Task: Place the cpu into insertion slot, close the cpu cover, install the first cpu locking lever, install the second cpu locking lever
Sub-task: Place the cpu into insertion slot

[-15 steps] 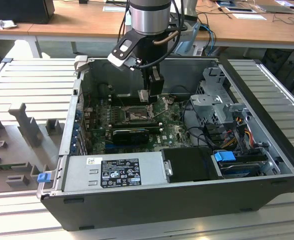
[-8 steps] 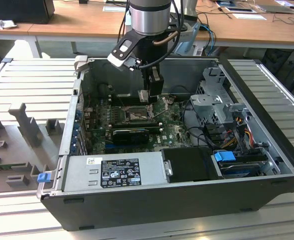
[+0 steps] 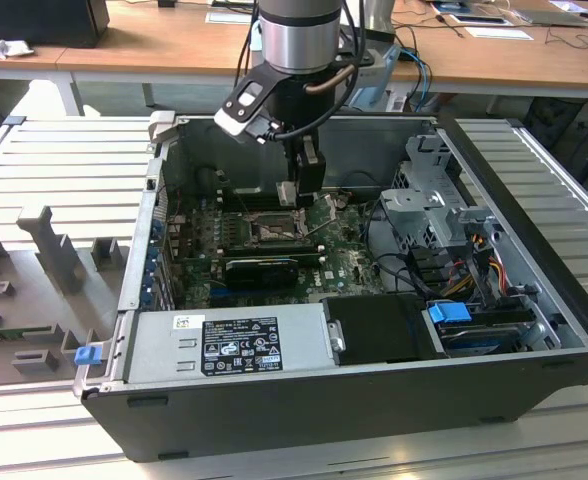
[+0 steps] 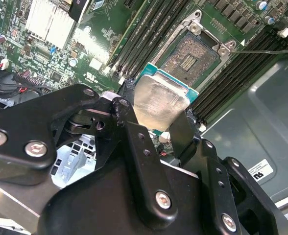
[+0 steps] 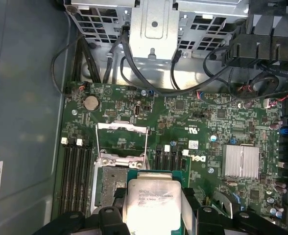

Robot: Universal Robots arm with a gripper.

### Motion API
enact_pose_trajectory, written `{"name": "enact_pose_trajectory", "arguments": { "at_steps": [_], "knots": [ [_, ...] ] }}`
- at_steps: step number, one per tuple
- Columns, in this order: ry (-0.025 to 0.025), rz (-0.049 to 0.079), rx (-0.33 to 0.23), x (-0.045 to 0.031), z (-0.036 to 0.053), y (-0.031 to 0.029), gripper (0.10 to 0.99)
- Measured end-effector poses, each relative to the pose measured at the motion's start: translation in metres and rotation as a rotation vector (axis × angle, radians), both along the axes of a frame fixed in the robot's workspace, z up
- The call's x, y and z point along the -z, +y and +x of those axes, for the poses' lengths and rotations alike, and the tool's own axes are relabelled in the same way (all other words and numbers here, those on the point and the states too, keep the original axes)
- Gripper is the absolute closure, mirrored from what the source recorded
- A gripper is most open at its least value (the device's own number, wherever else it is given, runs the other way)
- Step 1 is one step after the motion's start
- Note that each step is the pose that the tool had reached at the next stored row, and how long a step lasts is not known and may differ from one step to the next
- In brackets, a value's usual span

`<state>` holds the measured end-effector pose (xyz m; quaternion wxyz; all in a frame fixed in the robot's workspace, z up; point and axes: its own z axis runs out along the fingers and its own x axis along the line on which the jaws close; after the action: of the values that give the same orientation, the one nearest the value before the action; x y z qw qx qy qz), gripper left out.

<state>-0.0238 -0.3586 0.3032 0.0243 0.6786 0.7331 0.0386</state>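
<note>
My gripper (image 3: 296, 190) hangs inside the open computer case, shut on the cpu (image 3: 286, 191), a pale silvery square chip. In the second wrist view the cpu (image 4: 161, 98) sits tilted between the black fingers (image 4: 134, 137) of the gripper (image 4: 158, 106). It is a little above and beside the insertion slot (image 4: 190, 56), a dark square socket with a metal rim. In the first wrist view the cpu (image 5: 151, 196) overlaps one edge of the insertion slot (image 5: 109, 183). The cpu cover (image 5: 122, 129) stands flipped open beyond the slot. The socket (image 3: 272, 232) lies just below the gripper.
Memory slots (image 4: 149, 34) flank the socket on both sides. A thin lever rod (image 4: 261, 50) sticks out by the socket. A finned heatsink (image 5: 240, 160), a metal drive cage (image 3: 439, 205) with cables and the grey power supply (image 3: 229, 340) crowd the case.
</note>
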Motion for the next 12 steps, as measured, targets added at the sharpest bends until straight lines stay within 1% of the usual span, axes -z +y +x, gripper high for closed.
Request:
{"name": "enact_pose_trajectory", "arguments": {
  "at_steps": [12],
  "knots": [
    [0.0000, 0.000, 0.011, 0.0035, 0.0000, 0.0000, 0.557]
  ]
}}
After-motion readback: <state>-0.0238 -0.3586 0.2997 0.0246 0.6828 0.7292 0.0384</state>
